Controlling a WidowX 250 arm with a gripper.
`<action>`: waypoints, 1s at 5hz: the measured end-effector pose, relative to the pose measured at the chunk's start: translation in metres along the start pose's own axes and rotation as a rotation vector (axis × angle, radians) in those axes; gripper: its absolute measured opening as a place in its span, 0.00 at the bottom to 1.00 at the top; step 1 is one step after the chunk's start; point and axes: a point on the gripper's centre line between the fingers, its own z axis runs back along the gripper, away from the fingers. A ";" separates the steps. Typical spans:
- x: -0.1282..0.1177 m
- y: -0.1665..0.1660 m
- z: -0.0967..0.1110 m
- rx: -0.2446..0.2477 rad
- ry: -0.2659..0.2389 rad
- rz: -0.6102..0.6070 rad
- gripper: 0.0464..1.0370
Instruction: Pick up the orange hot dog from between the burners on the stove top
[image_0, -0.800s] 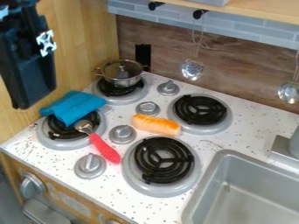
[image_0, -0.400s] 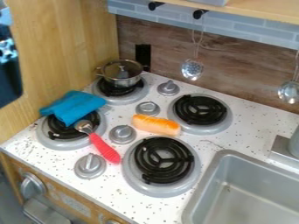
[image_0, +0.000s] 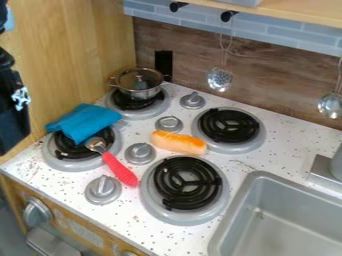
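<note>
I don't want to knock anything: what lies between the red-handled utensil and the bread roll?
A round gray knob stands between the red-handled utensil and the bread roll, as the camera view shows.

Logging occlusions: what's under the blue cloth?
The blue cloth overlaps the leftmost burner; its black coil runs out from beneath the near edge. The covered part of that burner, and anything else fully hidden there, can't be seen.
</note>
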 end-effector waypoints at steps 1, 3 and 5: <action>0.019 0.009 -0.019 0.055 0.018 0.129 0.96; 0.075 -0.032 -0.095 0.113 0.071 0.357 0.96; 0.157 -0.102 -0.155 0.149 0.034 0.552 0.96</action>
